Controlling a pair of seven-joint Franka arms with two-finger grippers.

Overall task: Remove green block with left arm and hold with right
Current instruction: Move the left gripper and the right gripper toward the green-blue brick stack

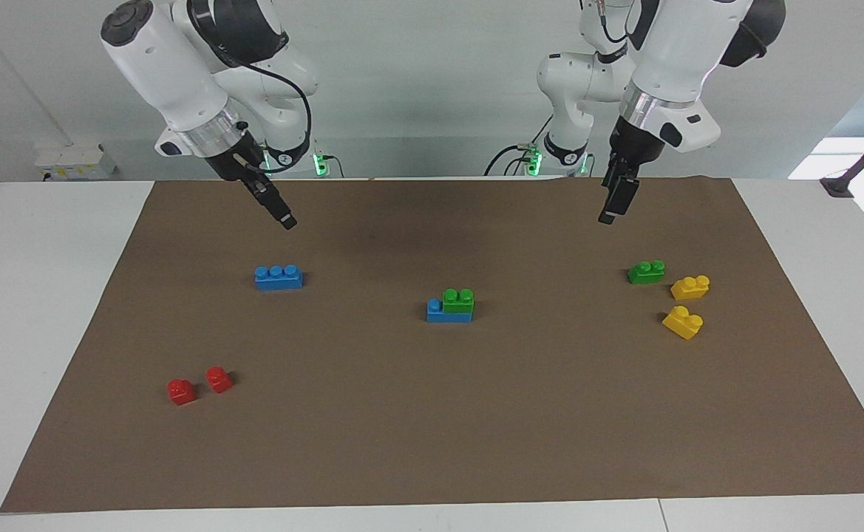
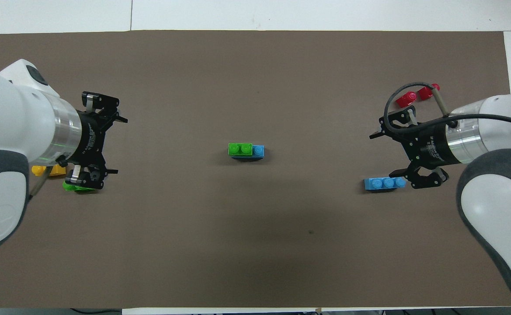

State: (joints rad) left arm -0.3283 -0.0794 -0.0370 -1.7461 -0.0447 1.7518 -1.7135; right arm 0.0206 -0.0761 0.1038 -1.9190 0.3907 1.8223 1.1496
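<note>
Left gripper (image 2: 90, 142): raised above the mat (image 1: 432, 443) at the left arm's end of the table, over a loose green brick (image 1: 646, 272); fingers spread wide, holding nothing. Judged to be at its starting pose, well apart from the target.

Right gripper (image 2: 406, 148): raised at the right arm's end, over the mat near a lone blue brick (image 1: 278, 277); fingers apart and empty. Its part is likely to steady the base while the other arm pulls.

Green block (image 1: 458, 299): mid-mat, pressed onto the studs of a blue base brick (image 1: 448, 313), covering two studs and leaving one blue stud bare at the right arm's end. The bare end offers a place to pinch the base.

Loose green brick: not stacked on anything, so judged not the one to remove.

Two yellow bricks (image 1: 689, 287): just beside the loose green brick, toward the left arm's end.

Two red bricks (image 1: 199, 385): farther from the robots than the lone blue brick, toward the right arm's end.

Status: nothing grasped; separation not yet begun.
</note>
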